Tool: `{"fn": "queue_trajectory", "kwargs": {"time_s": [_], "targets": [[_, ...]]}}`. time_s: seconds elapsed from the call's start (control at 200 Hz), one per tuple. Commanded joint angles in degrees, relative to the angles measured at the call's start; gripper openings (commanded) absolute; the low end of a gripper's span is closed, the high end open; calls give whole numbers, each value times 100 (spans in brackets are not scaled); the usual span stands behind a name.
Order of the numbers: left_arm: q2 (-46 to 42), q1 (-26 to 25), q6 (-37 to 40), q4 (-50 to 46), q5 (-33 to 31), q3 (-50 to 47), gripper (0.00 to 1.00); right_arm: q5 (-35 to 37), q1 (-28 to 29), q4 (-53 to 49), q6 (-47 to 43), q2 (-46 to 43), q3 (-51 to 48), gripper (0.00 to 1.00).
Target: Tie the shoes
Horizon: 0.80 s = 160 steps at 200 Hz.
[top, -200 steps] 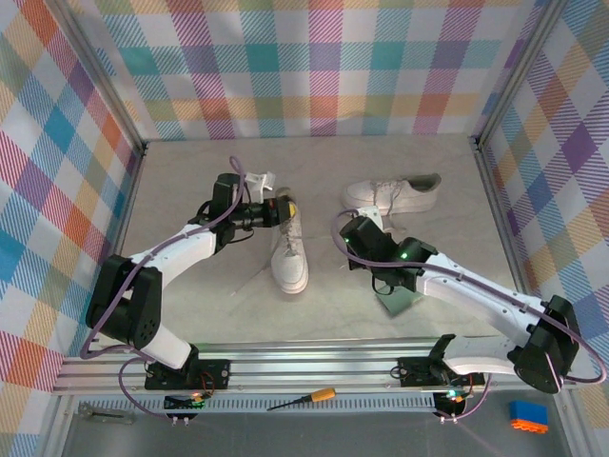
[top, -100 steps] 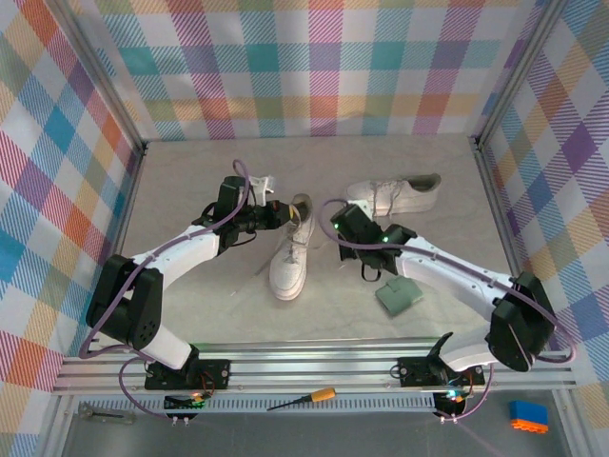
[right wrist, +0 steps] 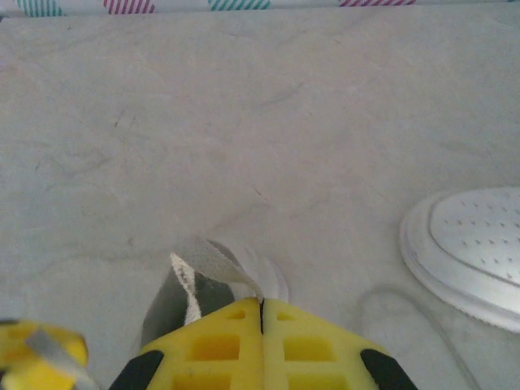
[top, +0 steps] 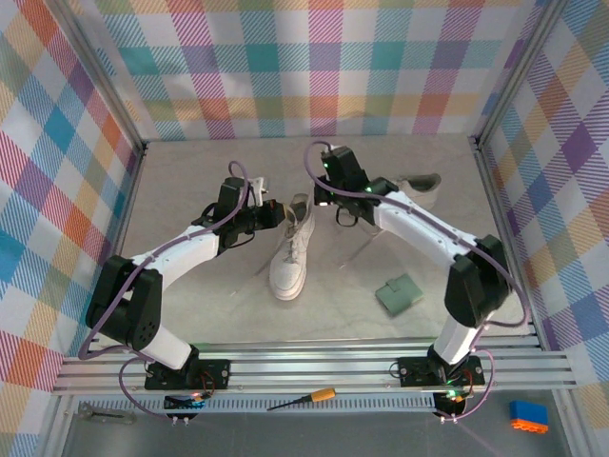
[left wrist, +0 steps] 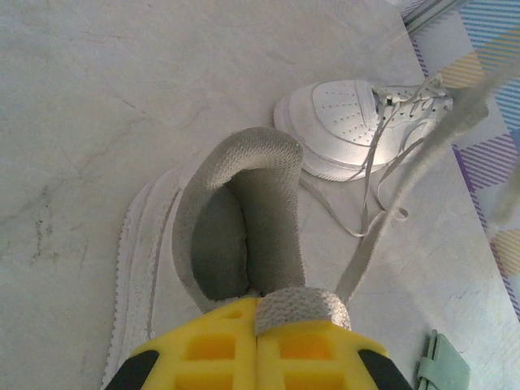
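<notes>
One white shoe [top: 289,255] lies mid-table, toe toward me, its grey-lined opening [left wrist: 236,236] just beyond my left fingertips. My left gripper [top: 273,211] [left wrist: 258,313] is shut at the heel end, with a white lace [left wrist: 302,307] pinched at its tips. My right gripper [top: 322,198] [right wrist: 262,305] reaches in from the far right of that shoe and is shut on another white lace end [right wrist: 210,262]. The second shoe [top: 419,190] [left wrist: 357,130] stands upright at the back right, partly behind the right arm; its toe [right wrist: 475,252] shows beside my right gripper.
A small green square pad [top: 398,295] [left wrist: 443,370] lies on the table right of the near shoe. Plaid walls close in the left, back and right sides. A screwdriver [top: 304,398] rests on the front rail, and a blue and orange block [top: 528,415] sits at the lower right.
My right arm swung from near the green pad up and leftward to the far side of the near shoe, staying shut. My left gripper barely moved; the near shoe shifted slightly.
</notes>
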Motion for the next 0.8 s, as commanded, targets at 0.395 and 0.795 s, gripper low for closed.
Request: {"fn": "queue_trajectory", "kwargs": {"time_s": [0.395,0.795], "targets": [[-205,-24,-145,575,119,-262,0,558,-151,-1204,-125,1834,2094,0],[-218,-27,-55,542,154,-328,0,-205,-261,-1166,-301,1892,2189,10]]}}
